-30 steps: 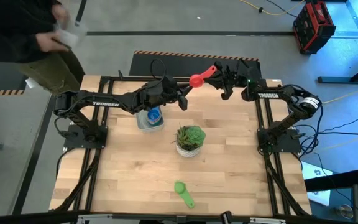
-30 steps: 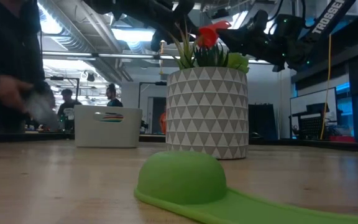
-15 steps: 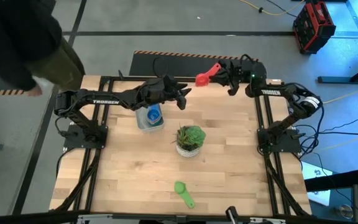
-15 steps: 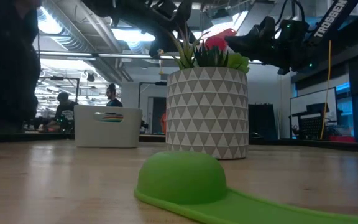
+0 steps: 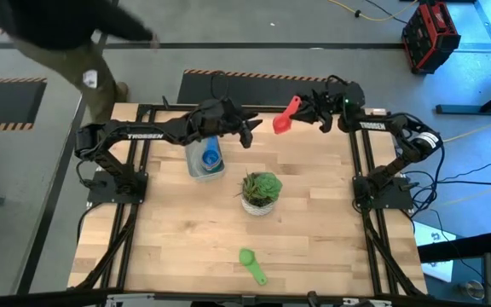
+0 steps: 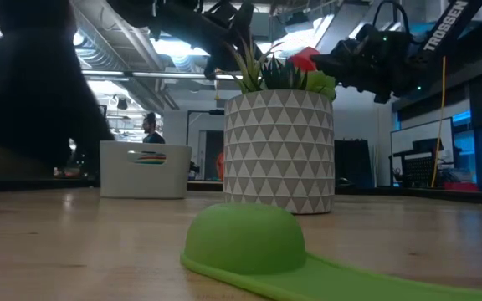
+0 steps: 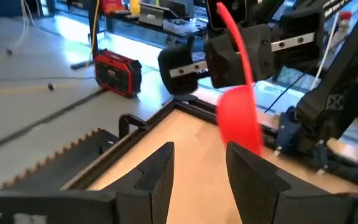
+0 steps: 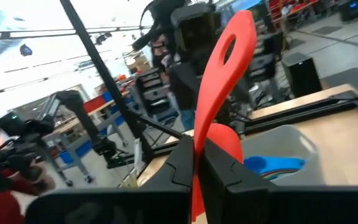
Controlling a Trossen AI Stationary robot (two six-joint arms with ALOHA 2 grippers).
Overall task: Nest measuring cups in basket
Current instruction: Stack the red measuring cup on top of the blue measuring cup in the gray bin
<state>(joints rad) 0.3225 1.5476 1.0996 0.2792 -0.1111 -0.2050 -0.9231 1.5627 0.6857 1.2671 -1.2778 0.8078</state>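
My right gripper (image 5: 300, 108) (image 8: 197, 163) is above the table's far edge, shut on the red measuring cup (image 5: 283, 118) (image 7: 237, 115). My left gripper (image 5: 250, 132) (image 7: 197, 169) hangs open just left of that cup, fingers pointing at it, touching nothing. The translucent basket (image 5: 193, 162) (image 6: 145, 174) stands on the table under the left arm, with a blue cup (image 5: 210, 157) (image 8: 272, 163) inside; coloured edges of other cups (image 6: 149, 155) show through its wall. The green cup (image 5: 251, 263) (image 6: 245, 238) lies bowl-down near the table's near edge. My right gripper pinches the red cup's handle (image 8: 211, 106) between its two fingers, partway along and below the holed free end (image 8: 234, 38). The fingers come level from the table's right. The cup is lifted clear, its bowl (image 7: 238, 121) hanging lower, toward my left gripper.
A white pot with a green plant (image 5: 261, 191) (image 6: 279, 150) stands mid-table between basket and green cup. A person in dark clothes (image 5: 66, 26) moves beyond the table's far left corner. Bare wood (image 5: 169, 230) lies on the near half.
My right gripper has drawn the red cup a little toward the table's right edge and turned it, so the bowl now tips lower and nearer while the handle points up and away. The person beyond the far left corner has moved.
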